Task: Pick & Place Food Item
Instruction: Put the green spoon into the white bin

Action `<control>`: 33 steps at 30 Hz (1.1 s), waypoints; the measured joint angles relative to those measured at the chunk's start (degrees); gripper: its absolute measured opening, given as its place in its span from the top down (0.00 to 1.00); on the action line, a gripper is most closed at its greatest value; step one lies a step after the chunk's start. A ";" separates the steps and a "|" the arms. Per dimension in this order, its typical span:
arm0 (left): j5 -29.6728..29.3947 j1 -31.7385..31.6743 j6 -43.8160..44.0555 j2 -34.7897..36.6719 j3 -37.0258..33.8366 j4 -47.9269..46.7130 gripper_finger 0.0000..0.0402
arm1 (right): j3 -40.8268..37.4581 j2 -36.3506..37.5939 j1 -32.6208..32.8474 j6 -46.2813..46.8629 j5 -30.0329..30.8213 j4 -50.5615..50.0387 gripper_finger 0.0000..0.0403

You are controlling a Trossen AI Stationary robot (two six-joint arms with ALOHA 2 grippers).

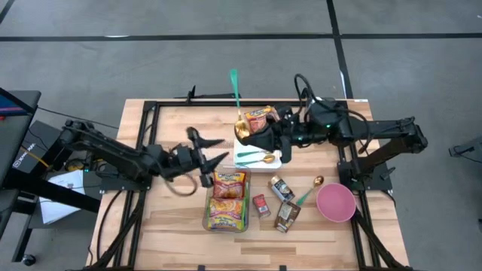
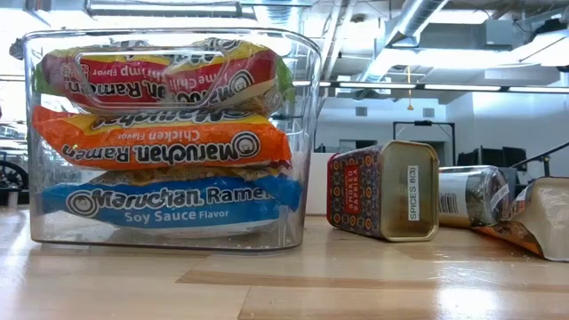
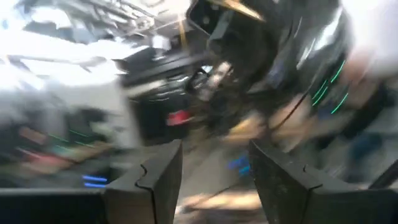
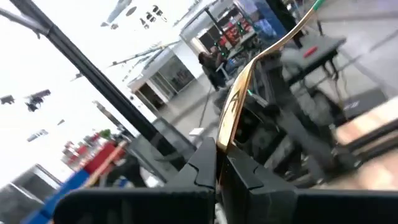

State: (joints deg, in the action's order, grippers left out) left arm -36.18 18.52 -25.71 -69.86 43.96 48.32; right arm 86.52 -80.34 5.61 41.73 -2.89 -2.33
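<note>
A clear bin [image 1: 225, 202] near the table's middle holds stacked Maruchan ramen packs [image 2: 160, 142]. Another ramen pack [image 1: 260, 117] lies at the far end of a white tray [image 1: 277, 159]. My right gripper [image 1: 242, 134] is above the tray's left part, shut on a gold spoon with a green handle [image 1: 234, 84]. My left gripper [image 1: 215, 154] is open and empty, just left of the tray and beyond the bin. Neither gripper shows in the low view. My right gripper pinches the spoon's gold part [image 4: 225, 140] between its two fingers. The fingers come level from the table's right side and lie across the spoon. The spoon is lifted clear, and its green handle end [image 4: 316, 6] points toward the table's far edge.
More gold and green spoons [image 1: 257, 156] lie on the tray. A pink bowl [image 1: 336, 202] with a spoon [image 1: 310, 190] beside it stands at the right. Spice tins and jars [image 1: 280, 203] lie between bin and bowl; one tin [image 2: 382, 188] shows in the low view.
</note>
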 joint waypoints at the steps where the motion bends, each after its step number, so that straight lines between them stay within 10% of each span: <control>1: -2.72 1.00 -6.88 0.48 1.73 -3.66 0.55 | -0.02 -0.06 0.10 1.96 -0.15 0.00 1.00; 8: -19.92 3.06 -43.57 -0.15 12.57 -17.54 0.55 | -0.02 -0.54 0.43 12.05 -2.00 1.84 1.00; 16: -20.36 2.64 -64.91 -0.14 15.03 -12.84 0.60 | -0.02 -0.61 0.74 17.80 -2.02 1.26 1.00; 33: -17.93 2.51 -69.00 -0.16 15.02 -13.50 0.62 | -0.02 -5.66 -0.14 23.89 -9.15 5.76 1.00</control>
State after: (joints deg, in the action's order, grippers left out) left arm -54.11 21.04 -94.72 -70.02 58.98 34.82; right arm 86.49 -86.00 5.48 65.63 -12.03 3.43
